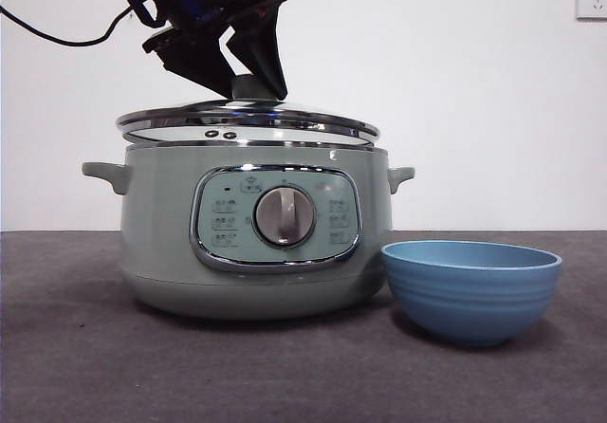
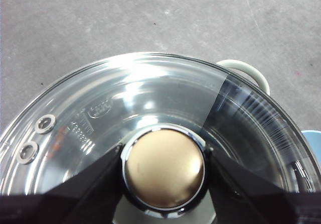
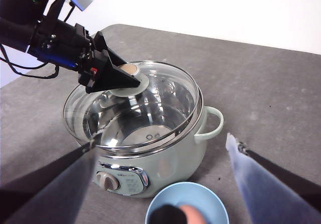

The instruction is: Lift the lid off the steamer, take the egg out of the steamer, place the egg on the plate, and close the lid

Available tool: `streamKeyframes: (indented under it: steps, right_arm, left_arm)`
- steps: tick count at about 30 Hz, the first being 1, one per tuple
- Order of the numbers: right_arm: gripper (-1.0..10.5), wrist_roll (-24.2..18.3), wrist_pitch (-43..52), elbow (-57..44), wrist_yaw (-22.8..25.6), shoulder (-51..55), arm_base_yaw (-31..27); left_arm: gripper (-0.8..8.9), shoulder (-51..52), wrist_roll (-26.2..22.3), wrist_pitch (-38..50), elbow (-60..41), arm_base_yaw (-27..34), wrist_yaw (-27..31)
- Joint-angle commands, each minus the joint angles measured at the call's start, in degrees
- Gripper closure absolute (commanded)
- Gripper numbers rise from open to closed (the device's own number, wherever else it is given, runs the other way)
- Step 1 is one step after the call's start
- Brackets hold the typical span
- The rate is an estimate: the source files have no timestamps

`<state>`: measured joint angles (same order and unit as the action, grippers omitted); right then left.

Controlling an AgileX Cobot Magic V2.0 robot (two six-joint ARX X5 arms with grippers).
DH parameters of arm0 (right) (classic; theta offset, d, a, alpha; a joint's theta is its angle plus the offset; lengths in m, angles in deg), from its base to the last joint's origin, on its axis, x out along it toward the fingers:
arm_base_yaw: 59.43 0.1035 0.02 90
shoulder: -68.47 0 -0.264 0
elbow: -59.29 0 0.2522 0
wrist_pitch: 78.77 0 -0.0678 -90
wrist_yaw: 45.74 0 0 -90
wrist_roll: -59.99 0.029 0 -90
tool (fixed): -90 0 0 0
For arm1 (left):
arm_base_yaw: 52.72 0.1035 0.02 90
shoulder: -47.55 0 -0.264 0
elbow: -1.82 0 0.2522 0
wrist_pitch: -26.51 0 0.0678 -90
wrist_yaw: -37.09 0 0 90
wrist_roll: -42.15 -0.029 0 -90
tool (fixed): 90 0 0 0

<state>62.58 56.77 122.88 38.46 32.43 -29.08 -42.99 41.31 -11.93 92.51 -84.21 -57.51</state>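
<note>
Glass lid (image 1: 248, 120) sits tilted and shifted left on the steamer (image 1: 251, 238) in your front view, not seated flush. Left end effector (image 1: 248, 74) comes down from above, clamped on the knob (image 1: 248, 87). Blue plate (image 1: 471, 291) stands on the bench (image 1: 85, 366) just beside the steamer, handy for a short transfer.

Left wrist view: jaws flank the knob (image 2: 164, 168) on both sides, tight against it, so the grip looks centred but the lid (image 2: 125, 108) sits tilted.

Right wrist view: lid (image 3: 135, 103) is offset over the steamer (image 3: 170, 156) rim. Something pale, likely the egg (image 3: 193, 216), lies in the plate (image 3: 165, 204) at the frame edge. Right end effector (image 3: 160, 184) hangs above the plate, jaws spread wide, nothing held. You're likely on the closing step.
</note>
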Motion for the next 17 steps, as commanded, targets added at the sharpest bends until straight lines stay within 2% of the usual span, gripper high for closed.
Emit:
streamKeyframes:
  steps: [1, 17]
  right_arm:
    - [5.0, 0.6, 0.2, 0.2, 0.2, 0.0, 0.1]
    - [5.0, 0.5, 0.2, 0.2, 0.2, 0.0, 0.1]
  left_arm:
    - [8.22, -0.5, 1.1, 2.7, 0.9, -0.4, -0.2]
    - [8.22, -2.0, 1.1, -1.2, 0.9, -0.7, 0.2]
